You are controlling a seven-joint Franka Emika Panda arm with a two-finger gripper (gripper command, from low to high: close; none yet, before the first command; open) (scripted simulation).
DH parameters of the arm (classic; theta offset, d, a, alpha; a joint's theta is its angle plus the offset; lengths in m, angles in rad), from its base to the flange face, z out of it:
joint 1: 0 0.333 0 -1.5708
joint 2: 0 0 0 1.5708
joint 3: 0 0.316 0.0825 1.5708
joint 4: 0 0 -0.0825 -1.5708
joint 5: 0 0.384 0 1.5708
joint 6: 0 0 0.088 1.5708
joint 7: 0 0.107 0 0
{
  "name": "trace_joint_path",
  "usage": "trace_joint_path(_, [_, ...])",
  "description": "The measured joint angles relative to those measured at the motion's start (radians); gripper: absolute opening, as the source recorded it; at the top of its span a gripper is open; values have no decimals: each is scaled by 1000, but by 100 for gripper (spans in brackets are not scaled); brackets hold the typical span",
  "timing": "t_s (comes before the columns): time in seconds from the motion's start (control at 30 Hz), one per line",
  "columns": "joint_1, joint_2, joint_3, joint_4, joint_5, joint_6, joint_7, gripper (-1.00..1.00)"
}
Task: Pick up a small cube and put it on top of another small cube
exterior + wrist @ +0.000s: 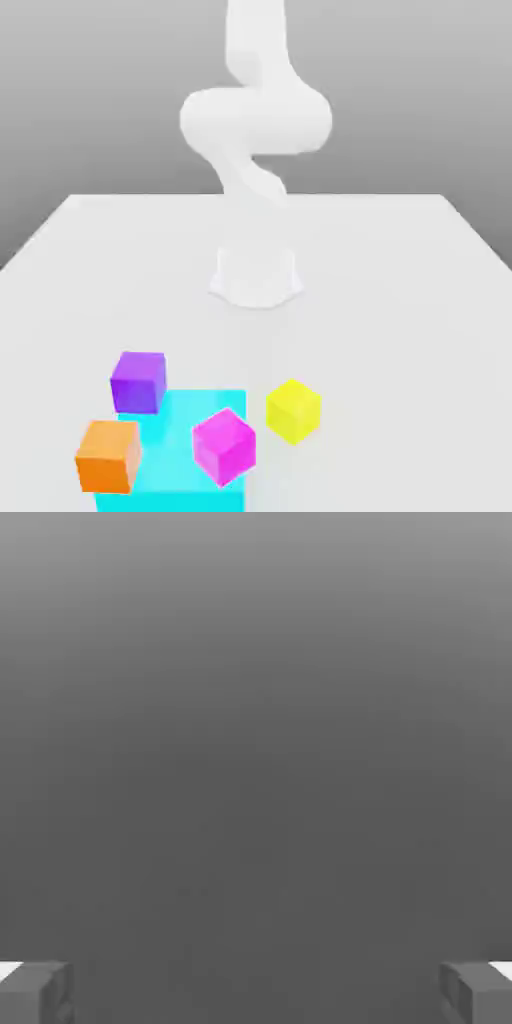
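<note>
arm point(255, 125): white, rises from its base at the table's middle, well apart from all cubes
gripper point(256, 992): jaws spread wide, nothing between them, grey fingertips point(35, 992) far apart
table point(400, 300): white, flat
purple cube point(138, 381): near left, at the far-left corner of the cyan block
orange cube point(108, 456): nearest, far left, overlapping the block's left edge
magenta cube point(224, 446): on the block, tilted
yellow cube point(293, 410): on the table, just right of the block
cyan block point(180, 420): large, near edge
</note>
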Motion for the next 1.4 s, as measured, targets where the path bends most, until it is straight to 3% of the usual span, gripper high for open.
trace_joint_path(0.37, [-136,400,201,-268,-34,268,484,0])
trace_joint_path(0.6, [-148,676,262,-450,-24,455,793,0])
trace_joint_path(0.77, [-124,815,227,-466,-90,562,907,0])
trace_joint_path(0.97, [1,971,67,-439,-236,686,1016,0])
trace_joint_path(1.0, [21,991,44,-436,-245,702,1022,-100])
trace_joint_path(1.27, [7,976,60,-438,-240,692,1020,-100])
trace_joint_path(1.4, [-51,879,144,-455,-136,616,944,-100])
